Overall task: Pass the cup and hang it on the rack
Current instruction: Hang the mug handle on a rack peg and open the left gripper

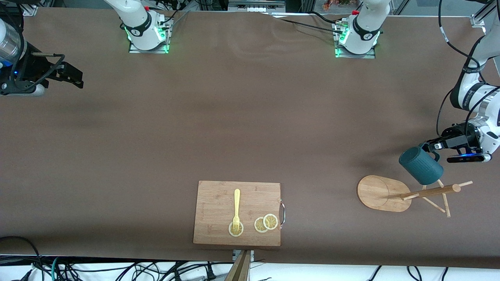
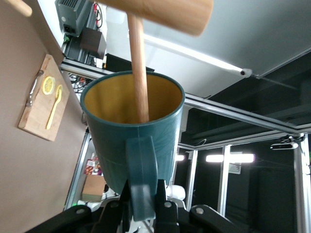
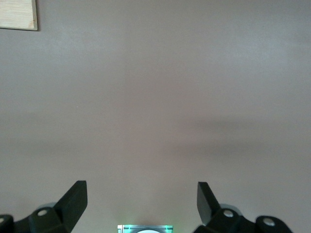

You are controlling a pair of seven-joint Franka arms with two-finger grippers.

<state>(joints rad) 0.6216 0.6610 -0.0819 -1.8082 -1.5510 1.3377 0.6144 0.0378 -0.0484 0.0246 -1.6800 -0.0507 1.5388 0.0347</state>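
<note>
Gripping the cup (image 1: 421, 165) handle over the rack (image 1: 383, 193), left claw (image 2: 146, 204) (fingertips seemingly hidden); right claw (image 3: 142, 199) waiting, spread.

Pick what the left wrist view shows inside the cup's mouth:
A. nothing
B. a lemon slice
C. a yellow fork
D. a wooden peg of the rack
D. A thin peg of the rack runs down into the yellow interior of the cup, which the left gripper holds shut on its handle.
</note>
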